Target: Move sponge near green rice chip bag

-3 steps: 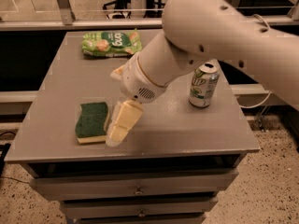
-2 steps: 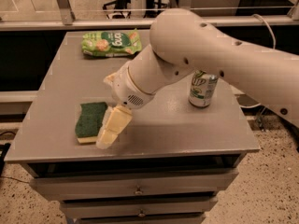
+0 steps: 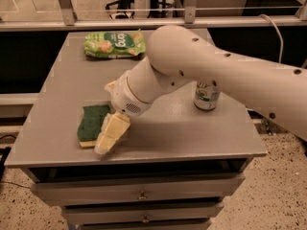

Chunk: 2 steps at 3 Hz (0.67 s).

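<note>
The sponge (image 3: pixel 91 122), dark green on top with a pale yellow base, lies flat near the front left of the grey table (image 3: pixel 192 138). The green rice chip bag (image 3: pixel 114 43) lies flat at the far edge, well apart from the sponge. My gripper (image 3: pixel 108 121) hangs from the big white arm just right of the sponge. It looks open. One pale yellow finger (image 3: pixel 112 132) reaches down over the sponge's right edge, and the other finger's tip (image 3: pixel 111 86) shows behind the wrist. The sponge rests on the table.
A green-and-silver soda can (image 3: pixel 207 96) stands upright at the right side of the table, partly behind the arm. Drawers (image 3: pixel 141 193) sit below the front edge. A metal rail (image 3: pixel 96 23) runs behind the table.
My gripper and arm have moved left and slightly down toward the sponge. The lower finger now overlaps the sponge's right edge. The sponge, bag and can have not moved.
</note>
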Available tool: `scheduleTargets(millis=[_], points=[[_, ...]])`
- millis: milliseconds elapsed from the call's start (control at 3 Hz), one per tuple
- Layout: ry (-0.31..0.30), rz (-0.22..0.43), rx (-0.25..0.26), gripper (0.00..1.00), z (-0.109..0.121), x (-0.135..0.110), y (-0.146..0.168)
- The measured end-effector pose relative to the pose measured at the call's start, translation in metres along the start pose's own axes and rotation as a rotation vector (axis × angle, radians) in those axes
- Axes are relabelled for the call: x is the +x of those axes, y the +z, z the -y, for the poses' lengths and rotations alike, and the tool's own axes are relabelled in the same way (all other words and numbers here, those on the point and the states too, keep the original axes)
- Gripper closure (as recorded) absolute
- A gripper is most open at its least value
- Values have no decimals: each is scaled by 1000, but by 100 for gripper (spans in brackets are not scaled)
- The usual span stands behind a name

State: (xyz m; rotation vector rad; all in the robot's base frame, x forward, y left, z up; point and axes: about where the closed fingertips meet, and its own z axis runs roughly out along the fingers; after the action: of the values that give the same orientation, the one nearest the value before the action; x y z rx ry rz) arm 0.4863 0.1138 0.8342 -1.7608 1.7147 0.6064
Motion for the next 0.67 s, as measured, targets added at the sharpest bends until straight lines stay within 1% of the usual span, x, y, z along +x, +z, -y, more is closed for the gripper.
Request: scheduleTargets(millis=[333, 667], points=[[13, -4, 8, 25, 4, 7, 3], [19, -14, 37, 49, 16, 12, -7]])
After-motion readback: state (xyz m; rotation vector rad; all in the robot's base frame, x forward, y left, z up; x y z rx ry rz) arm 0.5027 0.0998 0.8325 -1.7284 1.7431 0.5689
